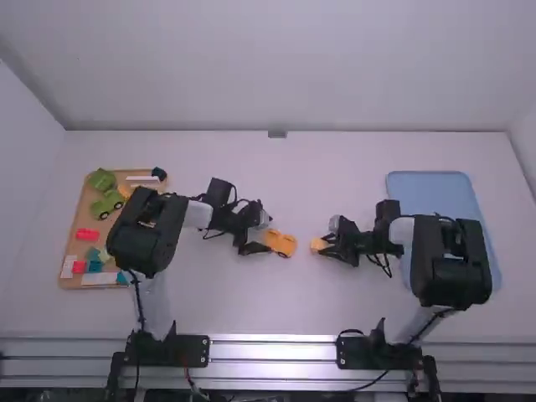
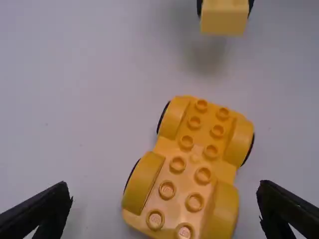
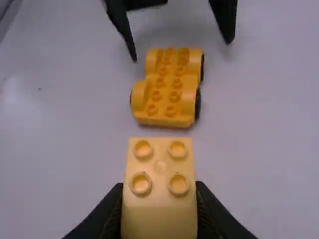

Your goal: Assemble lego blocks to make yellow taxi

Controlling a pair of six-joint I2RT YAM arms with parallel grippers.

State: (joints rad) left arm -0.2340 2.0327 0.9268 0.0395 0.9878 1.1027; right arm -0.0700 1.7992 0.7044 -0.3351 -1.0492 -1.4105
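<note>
My left gripper (image 1: 260, 236) is at the near-left end of the yellow car base (image 1: 280, 244), which stands on the table between the arms. In the left wrist view the fingers of my left gripper (image 2: 164, 206) are wide apart, with the studded car base (image 2: 192, 169) between and beyond them, not gripped. My right gripper (image 1: 328, 244) is a little to the right of the base, shut on a yellow block (image 1: 319, 244). The right wrist view has this block (image 3: 159, 189) studs up between the fingers of my right gripper (image 3: 159, 209), apart from the base (image 3: 169, 89).
At the left a wooden tray (image 1: 74, 226) holds a green vehicle (image 1: 107, 203), a red block (image 1: 86, 234) and several other coloured pieces, partly behind the left arm. A blue tray (image 1: 435, 186) lies at the right, partly under the right arm.
</note>
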